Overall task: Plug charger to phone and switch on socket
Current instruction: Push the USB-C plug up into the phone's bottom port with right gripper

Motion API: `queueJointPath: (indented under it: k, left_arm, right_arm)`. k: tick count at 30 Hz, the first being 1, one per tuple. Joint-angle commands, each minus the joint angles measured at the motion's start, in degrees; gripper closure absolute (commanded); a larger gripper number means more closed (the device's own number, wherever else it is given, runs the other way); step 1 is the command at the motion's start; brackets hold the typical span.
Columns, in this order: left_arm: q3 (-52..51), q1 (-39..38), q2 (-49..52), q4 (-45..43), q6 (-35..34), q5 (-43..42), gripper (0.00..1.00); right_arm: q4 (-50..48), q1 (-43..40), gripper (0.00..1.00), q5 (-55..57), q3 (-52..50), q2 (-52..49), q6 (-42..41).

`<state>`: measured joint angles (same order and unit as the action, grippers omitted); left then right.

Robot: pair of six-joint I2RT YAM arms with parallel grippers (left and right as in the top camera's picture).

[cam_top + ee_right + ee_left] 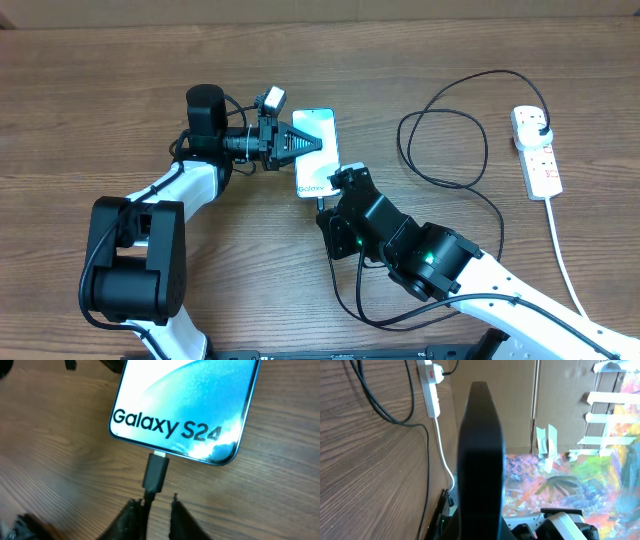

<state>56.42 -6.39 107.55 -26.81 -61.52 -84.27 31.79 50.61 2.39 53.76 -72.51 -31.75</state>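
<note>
The phone (318, 122) is held up above the wooden worktop (100, 80), a little left of the middle, screen up. Its "Galaxy S24" end points toward the right arm.

The left tool (312, 143) reaches in from the left and lies across the middle of the screen. From above it tapers to a single point. In its own wrist view it is one dark wedge with no gap that I can see, so the fingers read as pressed together, with the phone pinched between them.

At the near end of the phone sits the charger (155, 475). Its black connector is lined up square with the port in the bottom edge. A sliver of bright metal shows between the connector body and the phone — how far it has gone in I cannot tell.

The right tool (154, 505) is just behind the connector, its two fingers slightly spread. The cable runs back between them, lying against the left-hand finger in that view and clear of the other, so nothing is being squeezed.

From there the thin black cable loops wide over the right half of the worktop. It ends at the white plug (541, 127), which is seated in the far outlet of the socket (543, 170). The white strip lies near the right edge, well apart from both arms. Its red switches are too small to read — on or off, I cannot say.
</note>
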Motion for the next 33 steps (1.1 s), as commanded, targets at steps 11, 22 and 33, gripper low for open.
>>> queueJointPath:
  k: [11,22,33]
  left_arm:
    - [0.96,-0.39,0.09,-0.2,0.22,0.92,0.96]
    - [0.96,-0.39,0.09,-0.2,0.24,0.85,0.96]
    - [0.96,-0.44,0.09,-0.2,1.77,-2.95,0.96]
  right_arm:
    - [0.81,-0.09,0.42,-1.92,-0.13,-0.22,-0.33]
    - [-1.18,-0.09,0.72,1.46,-0.13,-3.5,-2.75]
    - [-5.49,-0.11,0.96,4.13,-0.13,-3.65,-2.75]
